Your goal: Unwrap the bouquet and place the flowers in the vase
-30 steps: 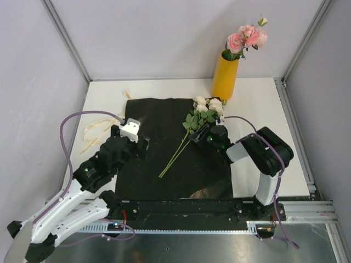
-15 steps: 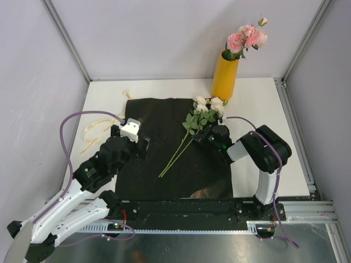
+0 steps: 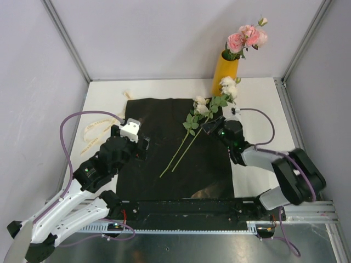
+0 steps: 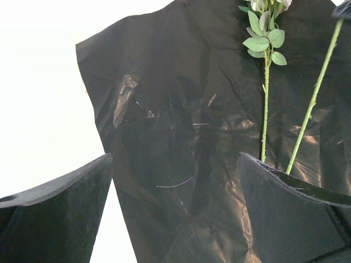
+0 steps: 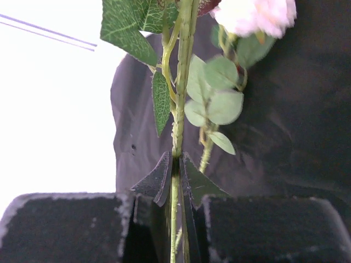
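Across the white table, the glossy black wrapping sheet lies spread flat, so the bouquet is already undone. At the back right stands the tall mustard-yellow vase, with pink roses already in it. Beside it the right gripper is clenched on the thin stem of a cream rose, its blooms tipped toward the vase, probably for insertion. Over the sheet's left part the left gripper hangs released, perhaps to pin it. A second cream rose lies on the sheet, and the cream ribbon lies discarded at the left.
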{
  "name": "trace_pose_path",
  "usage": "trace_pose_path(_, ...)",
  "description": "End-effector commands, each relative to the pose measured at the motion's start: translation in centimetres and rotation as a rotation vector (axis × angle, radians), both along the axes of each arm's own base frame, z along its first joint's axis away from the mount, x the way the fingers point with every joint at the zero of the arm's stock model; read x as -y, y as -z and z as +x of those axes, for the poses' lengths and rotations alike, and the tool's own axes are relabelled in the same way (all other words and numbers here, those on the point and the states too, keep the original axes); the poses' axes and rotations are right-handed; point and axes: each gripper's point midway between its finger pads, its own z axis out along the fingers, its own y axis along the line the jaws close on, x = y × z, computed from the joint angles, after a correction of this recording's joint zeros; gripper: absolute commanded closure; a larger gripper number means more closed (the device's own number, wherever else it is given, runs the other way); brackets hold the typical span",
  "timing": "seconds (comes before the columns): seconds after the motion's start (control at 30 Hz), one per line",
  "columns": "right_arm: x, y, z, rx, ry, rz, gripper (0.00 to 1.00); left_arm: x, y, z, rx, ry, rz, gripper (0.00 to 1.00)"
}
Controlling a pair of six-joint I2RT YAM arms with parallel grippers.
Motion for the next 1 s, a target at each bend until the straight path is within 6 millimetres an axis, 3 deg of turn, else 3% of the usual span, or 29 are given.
trace_pose_path(0.0, 3.2, -4.9, 0.1, 0.144, 0.109, -0.127, 1.0, 0.1, -0.4, 0.3, 0.019, 0.0, -0.003, 0.0)
trace_pose_path(0.1, 4.9, -9.1, -0.1, 0.253, 0.168, -0.17, 1.0, 0.2, -0.4, 0.3, 0.017, 0.002, 0.0, 0.0)
trace_pose_path(0.23, 6.4, -16.7, -0.6, 0.462, 0.224, -0.251, 1.0, 0.2, -0.4, 0.3, 0.017, 0.003, -0.002, 0.0)
trace_pose_path(0.37, 6.9, -24.2, -0.7, 0.697, 0.246, -0.38, 1.0, 0.2, -0.4, 0.3, 0.016, 0.003, 0.0, 0.0)
trace_pose_path(0.5, 7.0, -30.4, -0.2, 0.868, 0.282, -0.474, 1.0, 0.2, -0.4, 0.3, 0.015, 0.005, -0.002, 0.0)
trace_pose_path(0.73, 7.3, -38.6, 1.5, 1.125, 0.393, -0.648, 1.0, 0.0, -0.4, 0.3, 0.022, -0.002, -0.002, 0.0)
trace_pose_path(0.97, 9.1, -43.3, 4.7, 1.228, 0.473, -0.715, 1.0, -0.1, -0.6, 0.2, 0.029, -0.005, -0.005, 0.0)
